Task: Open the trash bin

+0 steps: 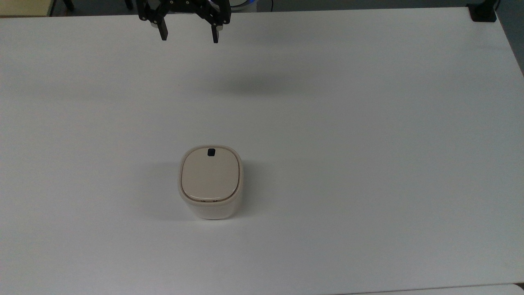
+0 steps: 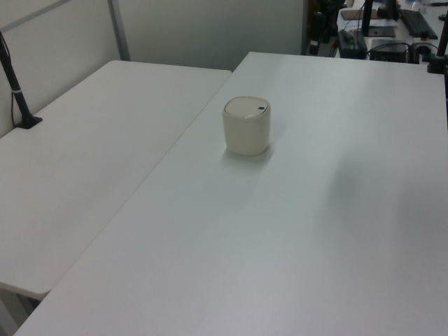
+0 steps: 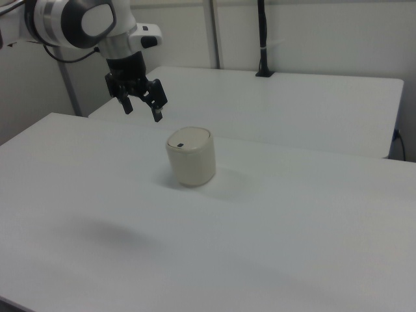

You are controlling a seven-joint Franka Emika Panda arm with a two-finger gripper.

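2 black fingers (image 1: 163,32) of my pincer (image 1: 189,35) hang spread wide apart with nothing between them, high above the table (image 1: 368,164) near its far edge in the top view. In the right view the pincer (image 3: 142,108) hovers in the air up and to the right view's left of the bin, well apart from it. I see the bin (image 1: 211,182) standing upright around the middle of the table, its flat beige lid (image 1: 210,175) shut, with 1 small black button (image 1: 211,152) at the rim on the side toward the pincer.
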